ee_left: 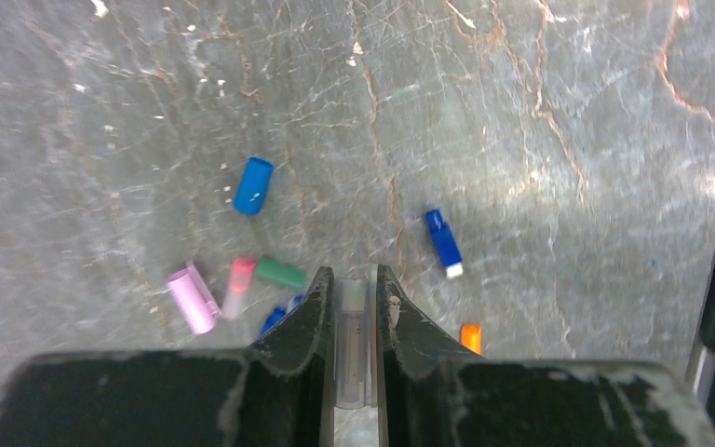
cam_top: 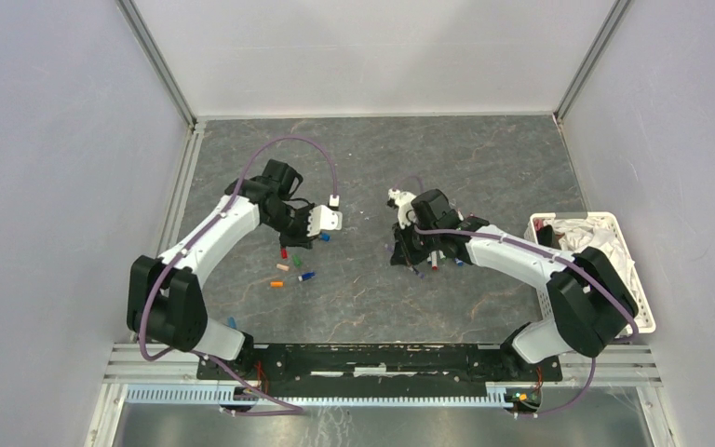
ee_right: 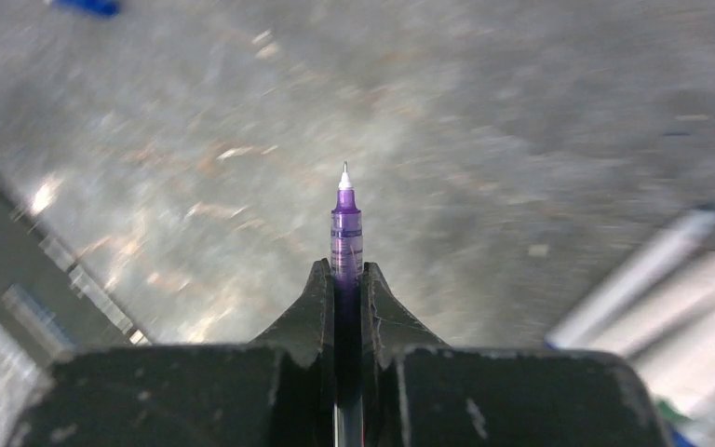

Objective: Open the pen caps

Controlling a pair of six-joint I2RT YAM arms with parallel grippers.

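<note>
1. Okay, found left hand (ee_left: 354, 279) nearly shut, clamped on a clear pen (ee_left: 352, 340) cap lying straight back between the jaws, with a greenish patch at its front end.
2. Saw right hand (ee_right: 344, 272) pinched tight on a purple pen (ee_right: 345, 223), cap off, with the white tip bare and pointing away from the wrist camera.
3. Spotted loose pen caps (cam_top: 284, 265) scattered on the bench (ee_left: 521, 112) under and around left hand.
4. Counted, in the left wrist view: blue cap (ee_left: 253, 184) farthest out; green cap (ee_left: 281, 272), pink cap (ee_left: 239, 287) and lilac cap (ee_left: 192, 300) bunched just left of the hand; orange cap (ee_left: 470, 337) just right of it.
5. Noted another blue bit peeking out from behind the left jaw, too hidden to name.
6. Logged a blue piece (ee_left: 444, 242) with a white end lying alone right of centre; could not tell cap from stub.
7. Placed both hands over mid-bench in the overhead view, well apart, left hand beside the cap scatter.
8. Made out a few more pens (cam_top: 433, 259) lying on the bench right by right hand, plus blurred white barrels at the right of the right wrist view.
9. Marked a white basket (cam_top: 640, 303) at the bench's right edge with a white cloth (cam_top: 586, 235) crumpled in it.
</note>
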